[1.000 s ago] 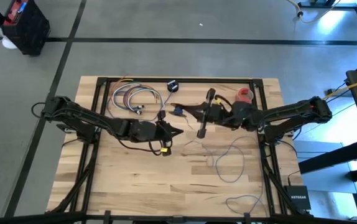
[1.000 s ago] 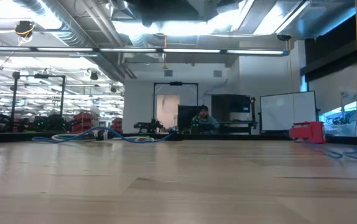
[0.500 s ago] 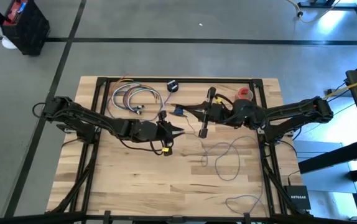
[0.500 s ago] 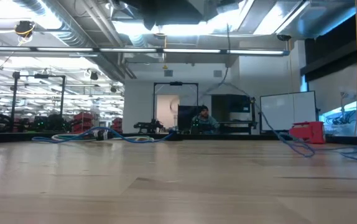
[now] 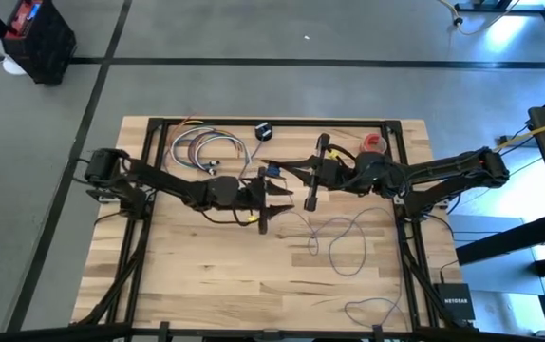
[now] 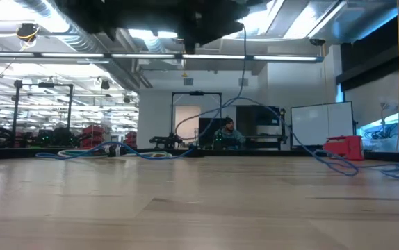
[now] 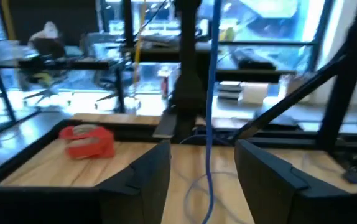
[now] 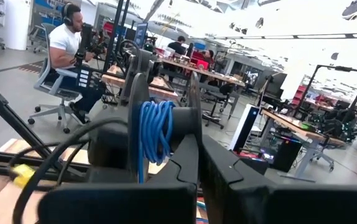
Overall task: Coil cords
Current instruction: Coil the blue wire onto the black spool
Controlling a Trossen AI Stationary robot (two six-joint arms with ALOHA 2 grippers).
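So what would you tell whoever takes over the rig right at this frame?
Left gripper: fingers open, blue cord hanging between them, not gripped.
Right gripper: fingers shut, mid-table beside the left one.
Several turns of cord already sit wound on the spool in front of the right fingers.
Loose cord is strewn over the table's right half.
Left: re-grip and wind in the slack.

Cord [image 5: 341,239] loops on table [image 5: 197,275] right half, below both tools; tape roll [image 5: 375,145] behind.
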